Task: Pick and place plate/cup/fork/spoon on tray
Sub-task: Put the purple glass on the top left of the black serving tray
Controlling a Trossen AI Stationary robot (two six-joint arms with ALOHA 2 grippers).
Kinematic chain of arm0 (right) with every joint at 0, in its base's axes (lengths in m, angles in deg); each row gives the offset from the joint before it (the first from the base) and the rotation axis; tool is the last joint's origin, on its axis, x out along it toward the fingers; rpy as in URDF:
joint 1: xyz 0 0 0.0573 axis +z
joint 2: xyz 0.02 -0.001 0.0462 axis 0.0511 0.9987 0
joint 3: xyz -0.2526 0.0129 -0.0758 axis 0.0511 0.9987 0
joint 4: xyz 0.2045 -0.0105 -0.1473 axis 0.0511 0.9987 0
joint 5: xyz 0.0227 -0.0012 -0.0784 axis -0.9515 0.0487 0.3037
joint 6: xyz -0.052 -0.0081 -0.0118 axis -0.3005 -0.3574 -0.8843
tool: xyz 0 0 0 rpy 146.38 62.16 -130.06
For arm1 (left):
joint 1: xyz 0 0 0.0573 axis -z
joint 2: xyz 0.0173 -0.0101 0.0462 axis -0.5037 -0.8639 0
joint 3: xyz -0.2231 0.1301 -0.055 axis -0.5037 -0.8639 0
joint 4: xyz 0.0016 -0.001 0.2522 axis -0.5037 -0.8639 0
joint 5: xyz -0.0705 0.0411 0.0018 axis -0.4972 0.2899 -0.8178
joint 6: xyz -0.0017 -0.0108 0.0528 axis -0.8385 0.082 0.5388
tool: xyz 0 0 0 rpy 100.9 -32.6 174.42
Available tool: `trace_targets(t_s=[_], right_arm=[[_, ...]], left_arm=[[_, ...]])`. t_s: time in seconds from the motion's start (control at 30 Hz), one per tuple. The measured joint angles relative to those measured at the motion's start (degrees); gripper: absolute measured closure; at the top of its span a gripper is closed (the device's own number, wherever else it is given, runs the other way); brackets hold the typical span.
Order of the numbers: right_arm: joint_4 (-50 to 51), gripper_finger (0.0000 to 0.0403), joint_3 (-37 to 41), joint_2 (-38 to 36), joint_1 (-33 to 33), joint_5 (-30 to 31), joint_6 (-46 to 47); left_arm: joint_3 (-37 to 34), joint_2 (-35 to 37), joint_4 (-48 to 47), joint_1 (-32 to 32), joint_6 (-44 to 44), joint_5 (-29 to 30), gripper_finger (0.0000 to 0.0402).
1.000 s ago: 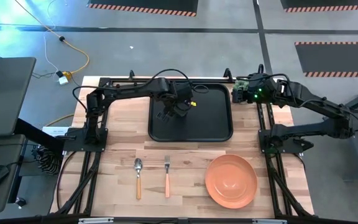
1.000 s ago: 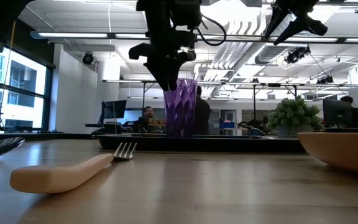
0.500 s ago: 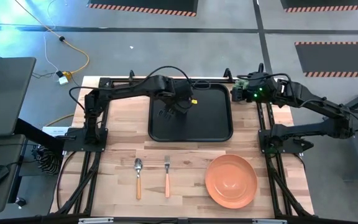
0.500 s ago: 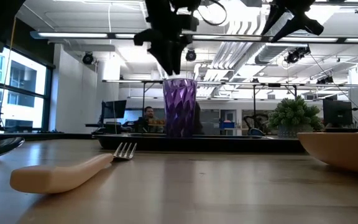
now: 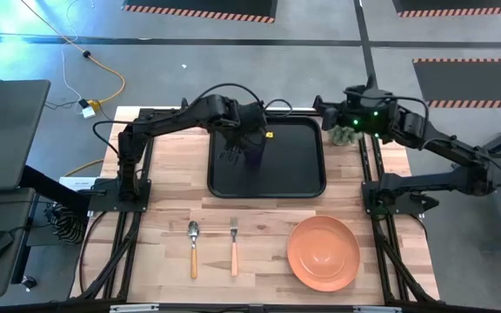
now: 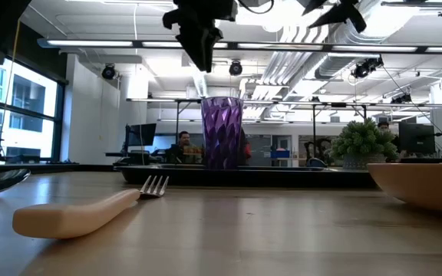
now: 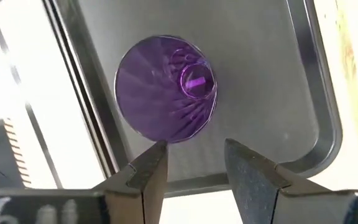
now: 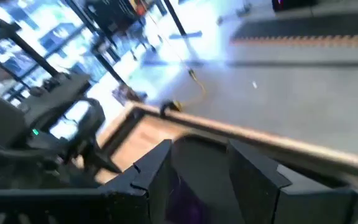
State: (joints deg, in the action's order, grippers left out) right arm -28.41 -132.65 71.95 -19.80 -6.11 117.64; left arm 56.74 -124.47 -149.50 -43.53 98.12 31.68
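The dark purple cup stands upright on its base on the black tray, left of the tray's middle; it also shows in the low view. My left gripper is open and empty above the cup, a little to its left. My right gripper is open and empty, high up near the tray's far right corner. The orange plate, the fork and the spoon lie on the wood table near its front edge.
A bushy green plant stands at the table's far right, beside the tray, partly under my right arm. Arm frames run along the table's left and right sides. People sit in the room behind the table.
My left gripper has risen straight off the cup's top; the cup stays upright on the tray. My right gripper has risen near the tray's far right corner.
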Motion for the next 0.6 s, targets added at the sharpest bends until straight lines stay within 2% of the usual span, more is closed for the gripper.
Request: trace_targets(t_s=[0.33,0.6], right_arm=[[-16.0,0.0253,0.0,2.5,-3.8,-8.9,-11.3],[-25.2,0.0216,0.0,7.0,-6.1,-13.0,-11.4]], left_arm=[[0.9,5.8,-1.5,-3.2,-8.1,-2.8,0.0255],[0.9,13.1,-1.5,-6.7,-12.2,-3.2,0.0255]])
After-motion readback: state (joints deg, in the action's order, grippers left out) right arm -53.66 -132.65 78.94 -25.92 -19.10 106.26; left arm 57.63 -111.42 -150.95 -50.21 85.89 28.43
